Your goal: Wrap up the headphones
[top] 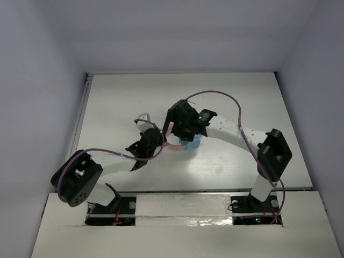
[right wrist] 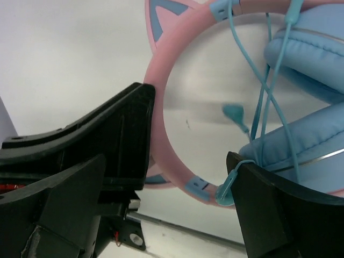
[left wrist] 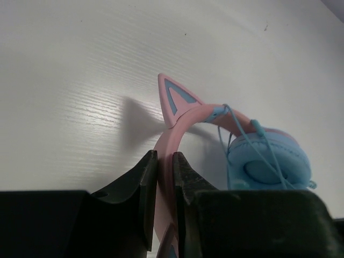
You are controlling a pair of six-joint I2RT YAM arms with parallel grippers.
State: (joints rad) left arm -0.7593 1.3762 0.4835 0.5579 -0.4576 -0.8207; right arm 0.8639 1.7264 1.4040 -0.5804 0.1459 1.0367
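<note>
Mid-table, between my two arms, are the headphones (top: 189,143); my left gripper (left wrist: 164,161) has its jaws narrow, pinched on the pink headband (left wrist: 180,131) just below a cat ear (left wrist: 174,102); a blue ear cup (left wrist: 271,161) hangs to the right of that grip above the white table (left wrist: 80,64), with the thin cable (left wrist: 252,145) strung across it; my right gripper (right wrist: 188,134) stands with jaws wide, one finger against the headband's outer curve, the other beside an ear cup, strands of cable hanging between them.
</note>
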